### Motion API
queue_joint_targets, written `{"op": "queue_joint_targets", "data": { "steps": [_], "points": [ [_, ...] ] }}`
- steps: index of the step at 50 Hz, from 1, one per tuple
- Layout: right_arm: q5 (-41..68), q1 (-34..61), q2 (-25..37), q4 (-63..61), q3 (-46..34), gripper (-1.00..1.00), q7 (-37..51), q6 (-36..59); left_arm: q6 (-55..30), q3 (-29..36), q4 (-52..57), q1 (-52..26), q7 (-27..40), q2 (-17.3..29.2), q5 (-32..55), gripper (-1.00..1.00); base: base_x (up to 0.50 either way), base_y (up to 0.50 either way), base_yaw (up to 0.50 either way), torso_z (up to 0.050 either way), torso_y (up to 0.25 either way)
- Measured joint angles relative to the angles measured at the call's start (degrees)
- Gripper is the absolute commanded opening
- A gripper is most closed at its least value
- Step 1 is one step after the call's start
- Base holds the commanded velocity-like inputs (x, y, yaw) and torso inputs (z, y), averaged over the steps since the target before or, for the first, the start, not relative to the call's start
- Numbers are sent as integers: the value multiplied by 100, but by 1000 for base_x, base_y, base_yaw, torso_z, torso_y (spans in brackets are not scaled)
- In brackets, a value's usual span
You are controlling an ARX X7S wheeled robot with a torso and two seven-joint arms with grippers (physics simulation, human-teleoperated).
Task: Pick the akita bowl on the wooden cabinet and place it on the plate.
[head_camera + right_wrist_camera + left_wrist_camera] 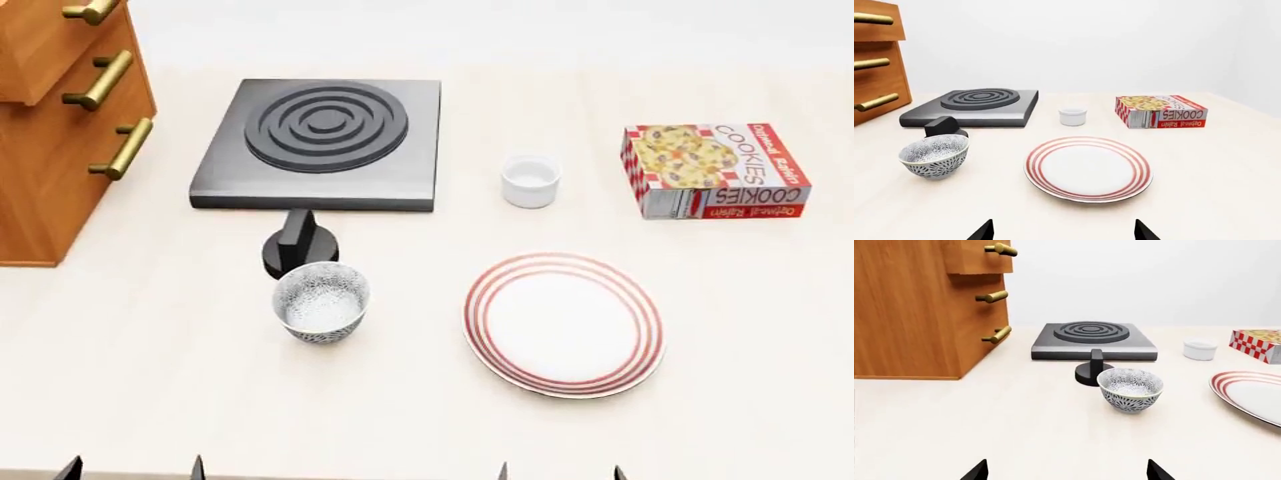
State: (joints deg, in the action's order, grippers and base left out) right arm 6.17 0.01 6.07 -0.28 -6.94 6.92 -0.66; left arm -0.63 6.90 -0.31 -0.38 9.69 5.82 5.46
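on the pale table [160, 380], not on the wooden cabinet [54, 150]: akita bowl [320, 302], upright, speckled, empty. touching or almost touching the black knob [300, 242] of the stove [320, 145] behind it, so easily knocked against that knob by a push from the front, or tipped by a pinch on one thin wall only (rounded sides, likely to slip). well apart from the plate [563, 322] on its right, bare table between, so a loose hold could drop it short. ahead of the left gripper [1066, 472], slightly toward the plate side, nothing in between; left fingertips spread wide and empty. right gripper [1063, 231] likewise parted and holding nothing, facing the plate, bowl off to its left. farther back, a small white cup [530, 181] and a cookie box [717, 170], clear of the path.
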Motion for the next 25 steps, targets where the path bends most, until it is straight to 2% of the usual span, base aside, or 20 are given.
{"op": "queue_joint_targets", "data": {
  "steps": [6,25],
  "points": [
    [3,-1,38,-13,-42,100,56,3,33,46,3,6,47,30,14,100,0,77,0,0,0],
    [49,2,124,-32,-140,100,202,-26,72,165,-7,-4,169,119,75,100,0,394,0,0,0]
  ]
}}
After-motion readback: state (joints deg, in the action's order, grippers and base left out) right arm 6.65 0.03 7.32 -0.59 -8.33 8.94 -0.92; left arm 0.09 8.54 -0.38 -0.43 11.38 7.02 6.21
